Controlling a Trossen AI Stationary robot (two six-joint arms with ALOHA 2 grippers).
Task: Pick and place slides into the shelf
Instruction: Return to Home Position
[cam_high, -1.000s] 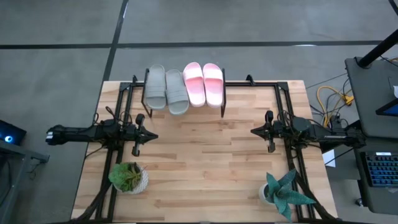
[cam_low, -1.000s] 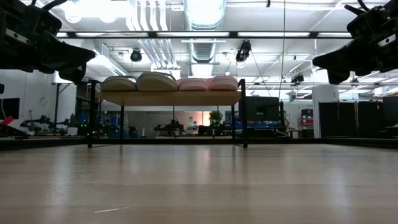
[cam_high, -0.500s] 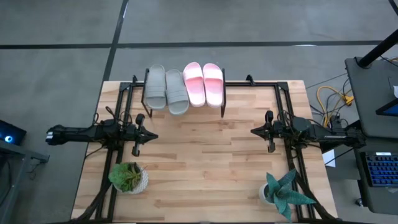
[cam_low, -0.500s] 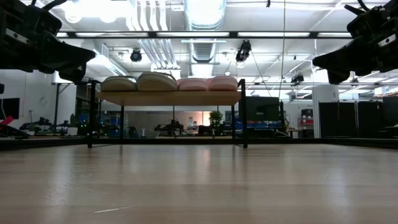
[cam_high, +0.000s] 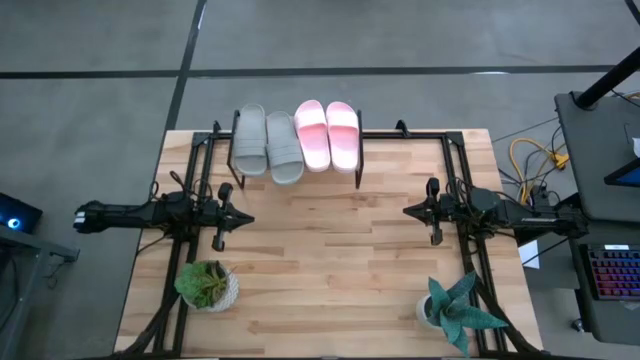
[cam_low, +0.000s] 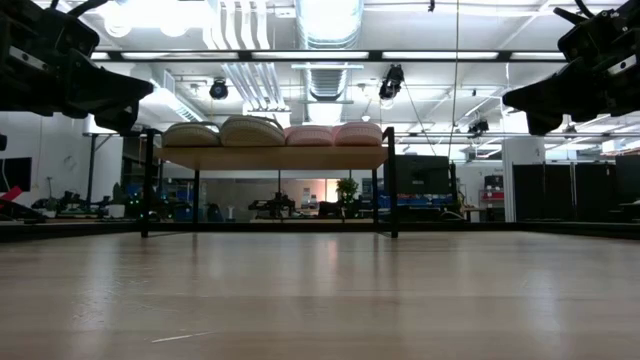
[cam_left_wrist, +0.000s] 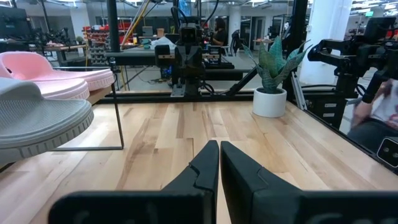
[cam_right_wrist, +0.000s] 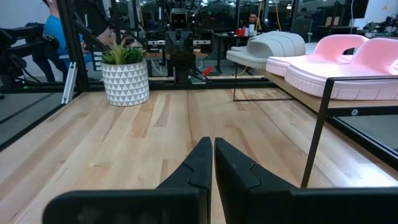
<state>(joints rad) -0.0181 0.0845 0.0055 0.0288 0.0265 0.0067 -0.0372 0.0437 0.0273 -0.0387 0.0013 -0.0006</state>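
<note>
We see nothing moved.
Four slides (cam_high: 312, 135) sit on the shelf (cam_low: 280, 157); left gripper (cam_high: 247, 218) and right gripper (cam_high: 406, 210) are closed and empty, near the bench (cam_high: 330, 260) sides.

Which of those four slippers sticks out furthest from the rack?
The grey slipper beside the pink pair; it overhangs toward the table's middle more than the others.
</note>
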